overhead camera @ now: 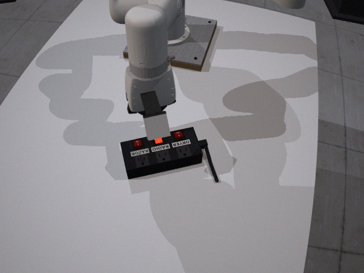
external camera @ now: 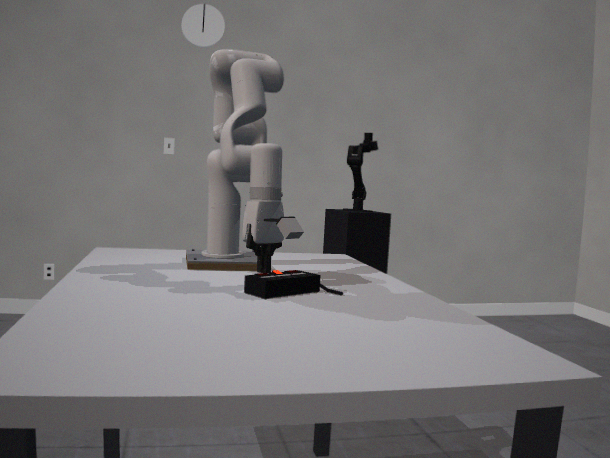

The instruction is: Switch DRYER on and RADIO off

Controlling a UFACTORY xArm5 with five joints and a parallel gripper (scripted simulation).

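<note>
Tool (external camera: 263,267) clenched on nothing, serving as a blunt poker; I am pressing it onto the lit RADIO switch (overhead camera: 158,140). Power strip (overhead camera: 162,162) is lying flat mid-counter (overhead camera: 89,223), toward the far edge.

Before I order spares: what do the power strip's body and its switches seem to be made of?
The power strip body looks like matte black moulded plastic: flat sheen, crisp box edges. The switches look like translucent red plastic, since the RADIO switch glows orange-red while the DRYER switch stays dark red. Neither is certain.
</note>
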